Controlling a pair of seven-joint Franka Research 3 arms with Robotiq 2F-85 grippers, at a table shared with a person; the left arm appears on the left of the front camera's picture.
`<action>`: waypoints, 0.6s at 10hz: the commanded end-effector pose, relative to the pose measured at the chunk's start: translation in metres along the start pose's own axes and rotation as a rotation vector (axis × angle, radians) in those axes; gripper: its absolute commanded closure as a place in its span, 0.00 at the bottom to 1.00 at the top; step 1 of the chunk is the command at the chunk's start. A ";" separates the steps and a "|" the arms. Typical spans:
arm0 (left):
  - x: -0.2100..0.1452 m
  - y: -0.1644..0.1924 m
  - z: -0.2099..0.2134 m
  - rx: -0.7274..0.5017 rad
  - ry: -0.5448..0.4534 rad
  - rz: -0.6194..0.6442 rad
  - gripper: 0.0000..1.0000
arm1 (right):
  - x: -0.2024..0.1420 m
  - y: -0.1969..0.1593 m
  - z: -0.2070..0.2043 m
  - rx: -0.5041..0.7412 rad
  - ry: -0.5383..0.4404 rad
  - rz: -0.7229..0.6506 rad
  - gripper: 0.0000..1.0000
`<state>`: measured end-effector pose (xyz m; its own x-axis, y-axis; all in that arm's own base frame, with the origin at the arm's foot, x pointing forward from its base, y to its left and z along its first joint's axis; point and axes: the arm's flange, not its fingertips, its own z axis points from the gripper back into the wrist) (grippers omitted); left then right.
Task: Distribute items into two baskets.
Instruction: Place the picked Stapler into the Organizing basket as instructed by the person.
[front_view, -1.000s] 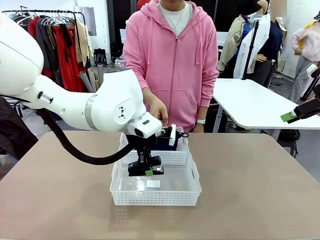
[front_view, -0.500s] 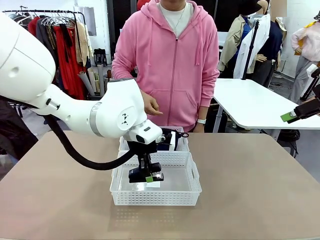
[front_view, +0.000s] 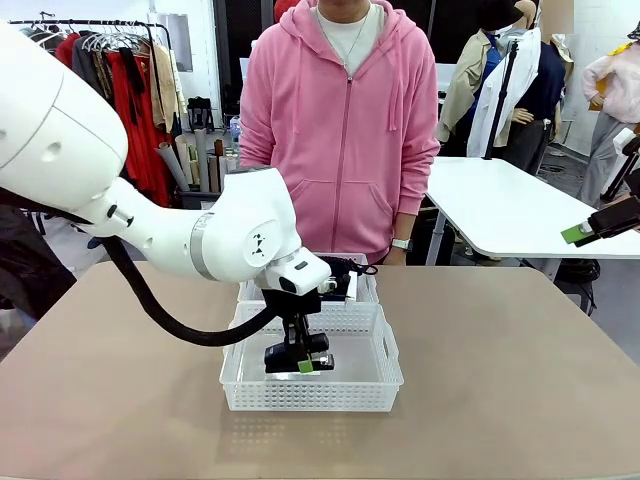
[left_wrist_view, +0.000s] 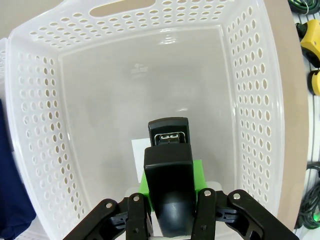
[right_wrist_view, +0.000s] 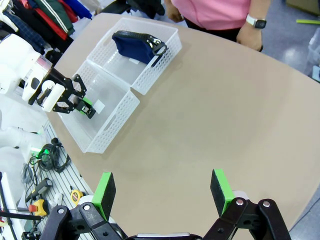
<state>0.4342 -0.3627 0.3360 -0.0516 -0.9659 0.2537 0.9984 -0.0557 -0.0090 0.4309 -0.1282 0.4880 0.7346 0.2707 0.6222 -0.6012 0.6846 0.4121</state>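
Left claw (front_view: 300, 361) grips the stapler (left_wrist_view: 169, 160) low inside the near basket (front_view: 388, 372), its long axis toward twelve o'clock, right claw (right_wrist_view: 162, 192) spread wide, far off.

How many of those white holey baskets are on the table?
2. The near basket sits mid-table, where the left gripper holds the stapler inside it. The far basket, touching behind it, holds the navy pouch.

the left arm (front_view: 150, 215) is glossy white with a grey joint band, small black screw holes and a thick black cable looping beneath. its black fingers (left_wrist_view: 192, 180) carry green pads and silver rivets. the person (front_view: 345, 130) wears a pink zip hoodie and a wristwatch (right_wrist_view: 255, 22).
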 end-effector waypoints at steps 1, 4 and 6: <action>-0.002 0.004 0.002 -0.046 -0.036 -0.003 1.00 | 0.001 0.000 0.001 -0.003 0.001 -0.001 0.00; -0.003 0.006 0.000 -0.090 -0.055 0.022 0.76 | 0.001 0.000 0.001 -0.003 0.001 -0.001 0.00; -0.001 0.006 0.003 -0.077 -0.056 0.016 0.39 | 0.001 0.000 0.001 -0.003 0.001 -0.001 0.00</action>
<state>0.4403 -0.3651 0.3317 -0.0201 -0.9599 0.2795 0.9961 -0.0431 -0.0764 0.4309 -0.1282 0.4881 0.7346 0.2707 0.6222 -0.6012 0.6846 0.4121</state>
